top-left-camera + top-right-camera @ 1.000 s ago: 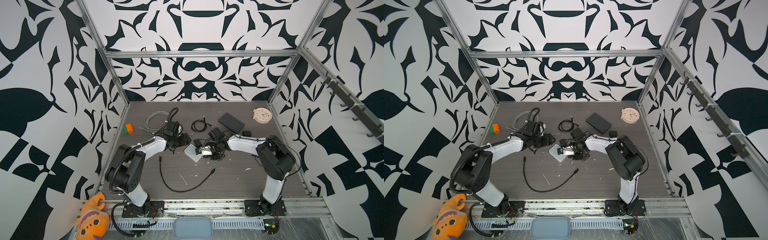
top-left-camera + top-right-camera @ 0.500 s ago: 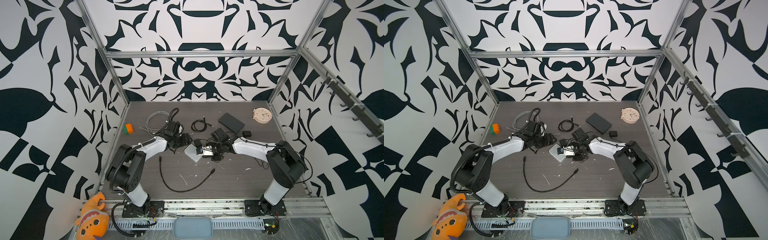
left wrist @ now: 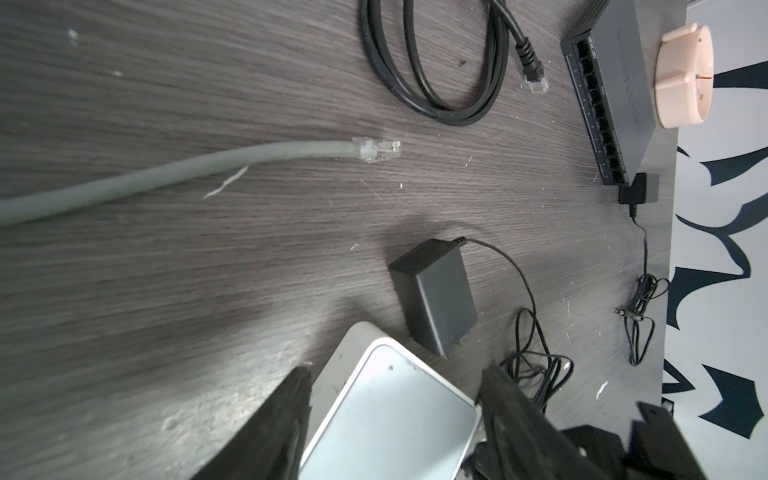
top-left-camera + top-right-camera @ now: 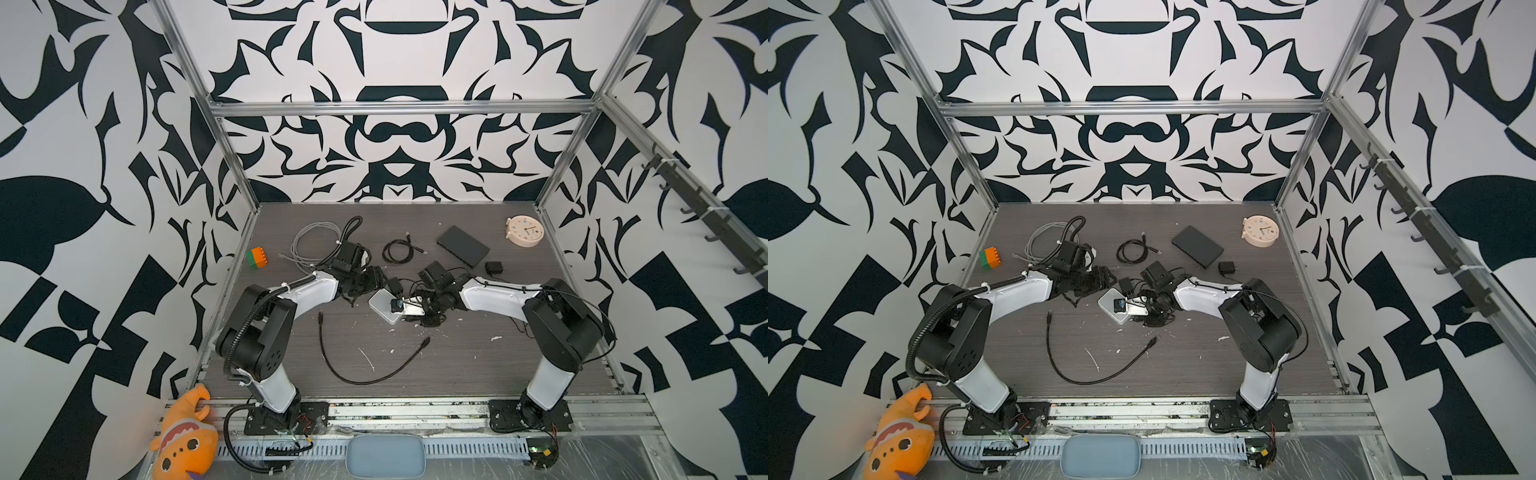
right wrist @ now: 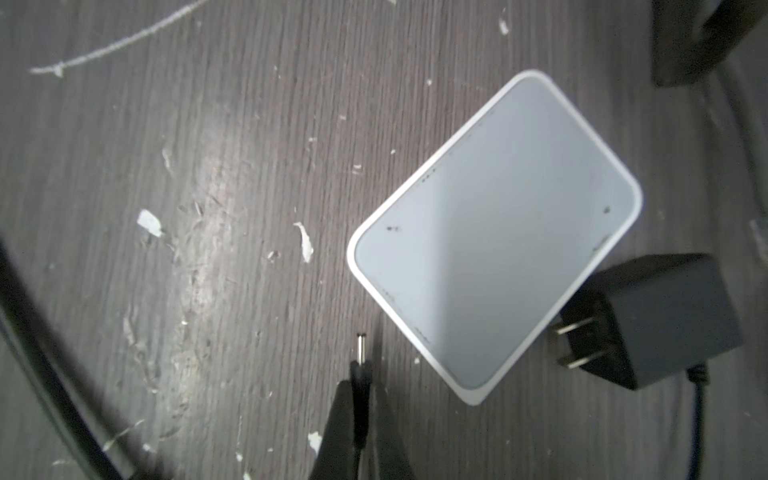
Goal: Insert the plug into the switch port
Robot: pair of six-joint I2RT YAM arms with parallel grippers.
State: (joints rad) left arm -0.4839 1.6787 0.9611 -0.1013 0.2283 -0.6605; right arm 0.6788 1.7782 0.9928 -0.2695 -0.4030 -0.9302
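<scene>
Plug [image 5: 360, 348] pinched in right jaws, barrel lengthwise, tip just beside switch [image 5: 494, 237]

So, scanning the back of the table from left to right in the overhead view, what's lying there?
Orange-and-green block → grey cable coil → black cable coil → flat black box → round clock.

Left tool [image 3: 390, 419] parted wide, right tool [image 5: 359, 399] pinched tight.
</scene>
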